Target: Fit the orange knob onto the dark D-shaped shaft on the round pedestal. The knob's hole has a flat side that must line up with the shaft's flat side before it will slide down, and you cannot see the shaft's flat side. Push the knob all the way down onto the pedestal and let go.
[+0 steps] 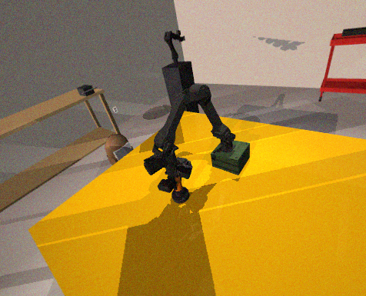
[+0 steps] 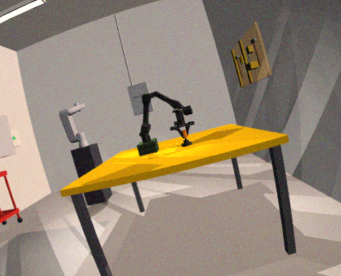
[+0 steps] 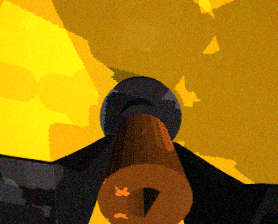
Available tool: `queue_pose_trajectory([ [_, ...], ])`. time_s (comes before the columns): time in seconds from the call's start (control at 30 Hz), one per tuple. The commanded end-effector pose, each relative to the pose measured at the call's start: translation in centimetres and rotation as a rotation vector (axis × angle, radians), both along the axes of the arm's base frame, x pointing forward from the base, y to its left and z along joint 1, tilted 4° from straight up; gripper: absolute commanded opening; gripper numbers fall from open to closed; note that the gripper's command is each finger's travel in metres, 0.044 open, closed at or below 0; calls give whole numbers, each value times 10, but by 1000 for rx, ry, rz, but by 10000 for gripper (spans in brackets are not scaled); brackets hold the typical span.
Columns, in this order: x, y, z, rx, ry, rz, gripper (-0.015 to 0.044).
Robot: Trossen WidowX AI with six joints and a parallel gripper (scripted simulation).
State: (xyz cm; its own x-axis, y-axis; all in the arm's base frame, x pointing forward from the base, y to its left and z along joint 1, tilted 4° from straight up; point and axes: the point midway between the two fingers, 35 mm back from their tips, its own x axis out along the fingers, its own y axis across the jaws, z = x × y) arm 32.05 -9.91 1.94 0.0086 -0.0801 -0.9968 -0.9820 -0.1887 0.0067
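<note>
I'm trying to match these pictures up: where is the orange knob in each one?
Top: the orange knob, just below center.
Exterior: slightly right of center, above the yellow table.
Wrist: bottom center, large.
Shared landmark: the round pedestal, beneath the knob.
</note>
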Motion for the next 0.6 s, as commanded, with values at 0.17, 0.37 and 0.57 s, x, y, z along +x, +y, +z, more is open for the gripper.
queue_pose_trajectory([
  [0.17,0,0,2,-3,1,6,0],
  [0.37,1,0,5,-3,3,31,0],
  [0.57,1,0,2,-5,18,214,0],
])
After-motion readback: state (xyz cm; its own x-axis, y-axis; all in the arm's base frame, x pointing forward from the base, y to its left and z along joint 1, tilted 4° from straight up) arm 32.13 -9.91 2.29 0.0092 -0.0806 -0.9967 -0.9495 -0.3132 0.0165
